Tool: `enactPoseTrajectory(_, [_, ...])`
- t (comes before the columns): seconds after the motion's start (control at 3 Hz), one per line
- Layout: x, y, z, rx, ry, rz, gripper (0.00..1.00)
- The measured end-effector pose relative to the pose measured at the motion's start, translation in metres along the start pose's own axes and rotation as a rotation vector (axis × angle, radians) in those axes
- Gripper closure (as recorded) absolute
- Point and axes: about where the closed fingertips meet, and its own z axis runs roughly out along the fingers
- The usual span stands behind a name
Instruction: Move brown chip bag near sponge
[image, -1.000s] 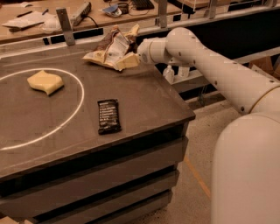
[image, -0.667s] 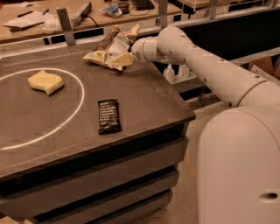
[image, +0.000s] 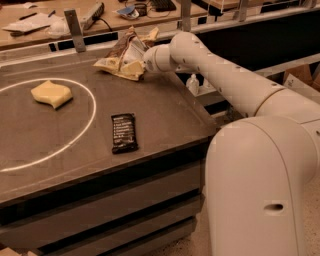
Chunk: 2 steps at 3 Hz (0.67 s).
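Camera view: the brown chip bag is being closed on by the gripper at the far edge of the tabletop, apparently so it can be carried to the sponge, which lies well apart near the left edge.

readable text: none that I can make out
black bar wrapper: pale print on its face, too small for me to read
brown chip bag: a white patch, no letters I can tell
gripper: mine, at the brown chip bag by the table far edge; no marking on it
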Motion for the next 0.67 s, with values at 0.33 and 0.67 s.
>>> enactPoseTrajectory(0.33, [0.0009,0.0026,0.0073,-0.011,0.007,0.012,0.67])
enactPoseTrajectory(0.67, [-0.0044,0.0059,0.0076,-0.035,-0.001,0.004,0.91])
